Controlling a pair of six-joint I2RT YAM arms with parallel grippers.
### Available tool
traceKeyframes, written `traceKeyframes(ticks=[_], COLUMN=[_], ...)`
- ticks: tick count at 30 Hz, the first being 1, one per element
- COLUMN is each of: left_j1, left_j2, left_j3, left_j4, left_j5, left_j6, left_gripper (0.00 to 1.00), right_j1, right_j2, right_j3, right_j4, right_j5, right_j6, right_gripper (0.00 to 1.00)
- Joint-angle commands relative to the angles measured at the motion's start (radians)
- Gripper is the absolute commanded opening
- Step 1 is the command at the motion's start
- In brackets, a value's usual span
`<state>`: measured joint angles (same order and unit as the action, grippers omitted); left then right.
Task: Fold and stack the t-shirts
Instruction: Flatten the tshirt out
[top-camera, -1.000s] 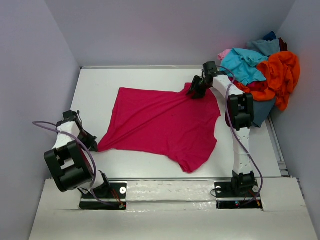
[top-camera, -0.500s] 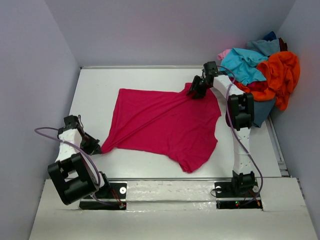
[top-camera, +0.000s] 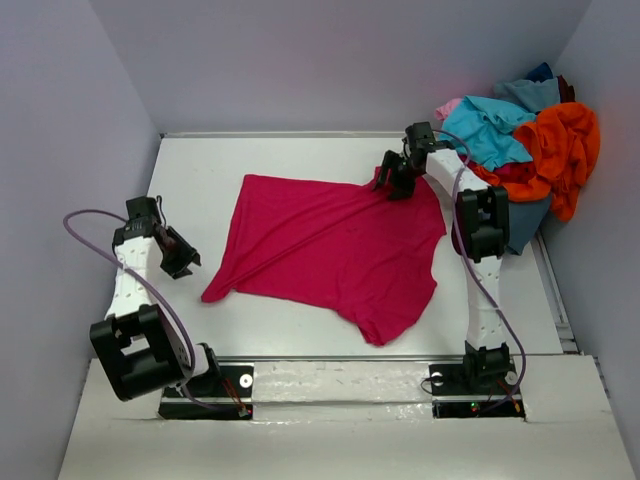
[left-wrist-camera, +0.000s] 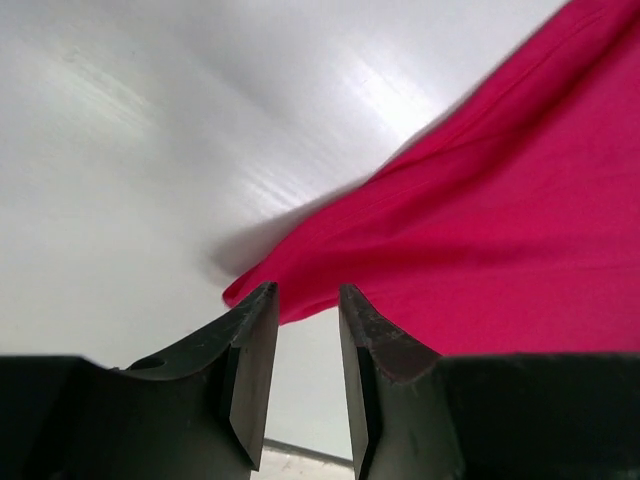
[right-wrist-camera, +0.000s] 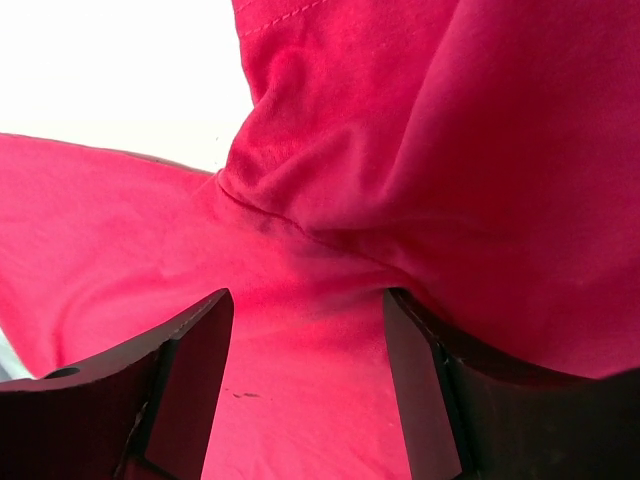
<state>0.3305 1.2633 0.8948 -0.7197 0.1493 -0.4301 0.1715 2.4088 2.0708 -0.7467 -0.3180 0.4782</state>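
On the left, the left gripper (top-camera: 186, 262) hangs over bare table (top-camera: 200, 170), near the low left corner of the crimson t-shirt (top-camera: 330, 245) but clear of it. In its wrist view the two fingers (left-wrist-camera: 250, 370) stand a narrow way apart with nothing between them. The shirt's pointed corner lies just past their tips, flat on the white top. The left arm rises from its base at the near edge, bends at the elbow close by, and runs up the left side. Its wrist is turned in toward the cloth. A purple cable (top-camera: 85, 225) loops out beside it.

The shirt is spread across the middle of the table, wrinkled, with folds running from its far right corner toward the near left one. A sleeve (top-camera: 385, 325) sticks out toward the near edge. There is white table to the left of it, behind it and along the front.

The right gripper (top-camera: 392, 182) sits at the shirt's far right corner. The right arm stretches nearly straight up the right side and hooks left at the wrist. Its jaws are wide apart, with a bunched knot of crimson cloth just ahead of the fingertips (right-wrist-camera: 195, 360). They touch it.

At the far right corner lies a heap of t-shirts (top-camera: 530, 140), with orange (top-camera: 565, 145), turquoise (top-camera: 490, 125), pink (top-camera: 450, 106) and dark blue (top-camera: 541, 72) showing.
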Motion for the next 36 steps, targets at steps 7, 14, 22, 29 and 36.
traceKeyframes(ticks=[7, 14, 22, 29, 36], left_j1=[-0.217, -0.340, -0.349, -0.349, -0.390], left_j2=[0.350, 0.659, 0.852, 0.955, 1.070], left_j3=[0.366, 0.616, 0.957, 1.156, 1.265], left_j4=[0.101, 0.123, 0.094, 0.089, 0.097], left_j5=[-0.042, -0.028, -0.077, -0.016, 0.071], left_j6=[0.060, 0.085, 0.129, 0.154, 0.209], left_gripper=[0.40, 0.38, 0.39, 0.42, 0.43], right_j1=[0.105, 0.128, 0.128, 0.128, 0.128], right_j2=[-0.034, -0.114, -0.189, -0.151, -0.045], right_j3=[0.041, -0.080, -0.199, -0.140, 0.038], right_j4=[-0.143, -0.125, -0.111, -0.152, -0.217], right_j5=[0.082, 0.108, 0.148, 0.157, 0.151], right_j6=[-0.041, -0.027, -0.026, -0.039, -0.043], right_gripper=[0.68, 0.67, 0.67, 0.67, 0.67])
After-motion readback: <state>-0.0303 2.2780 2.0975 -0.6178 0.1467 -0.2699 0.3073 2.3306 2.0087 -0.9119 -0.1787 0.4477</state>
